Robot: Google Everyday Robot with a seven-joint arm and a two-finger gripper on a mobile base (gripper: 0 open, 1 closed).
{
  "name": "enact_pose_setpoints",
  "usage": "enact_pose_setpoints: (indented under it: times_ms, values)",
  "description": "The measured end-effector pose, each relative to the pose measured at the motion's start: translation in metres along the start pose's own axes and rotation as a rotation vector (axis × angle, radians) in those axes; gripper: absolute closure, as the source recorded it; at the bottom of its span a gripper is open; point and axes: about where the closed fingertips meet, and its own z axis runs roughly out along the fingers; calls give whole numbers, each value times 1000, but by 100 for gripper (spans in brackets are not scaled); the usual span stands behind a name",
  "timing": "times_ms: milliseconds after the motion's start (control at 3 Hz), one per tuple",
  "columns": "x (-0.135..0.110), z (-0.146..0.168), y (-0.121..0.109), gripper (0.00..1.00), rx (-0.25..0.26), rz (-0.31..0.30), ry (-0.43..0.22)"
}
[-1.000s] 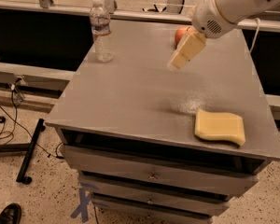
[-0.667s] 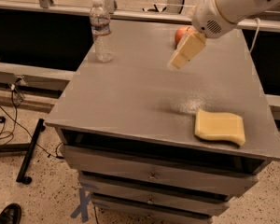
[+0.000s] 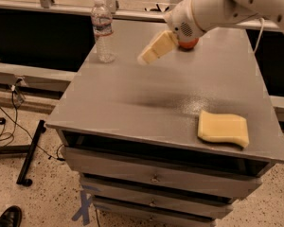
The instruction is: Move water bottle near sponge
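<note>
The water bottle (image 3: pixel 103 30), clear and ribbed with a white cap and a white label, stands upright at the far left corner of the grey table (image 3: pixel 146 98). The sponge (image 3: pixel 223 128), a flat pale yellow foam piece with wavy edges, lies near the front right corner. My gripper (image 3: pixel 146 56) with pale yellow fingers hangs over the back middle of the table, to the right of the bottle and apart from it, holding nothing.
A red-orange round fruit (image 3: pixel 188 44) sits at the back of the table, partly hidden behind my arm (image 3: pixel 217 6). Drawers are below the tabletop. A black stand leg and cables lie on the floor at the left. A black shoe (image 3: pixel 7 216) is at the bottom left.
The gripper has moved left across the table toward the water bottle. The bottle and the sponge have not moved.
</note>
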Motion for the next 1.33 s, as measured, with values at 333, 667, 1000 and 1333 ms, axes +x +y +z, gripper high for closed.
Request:
enact_pose_setpoints:
  times_ms: [333, 667, 1000, 1333]
  values:
    - [-40, 49, -7, 0, -18, 55, -131]
    - [-82, 94, -11, 0, -32, 75, -257]
    - [-114, 134, -13, 0, -43, 84, -346]
    - [-129, 163, -14, 16, -29, 68, -401]
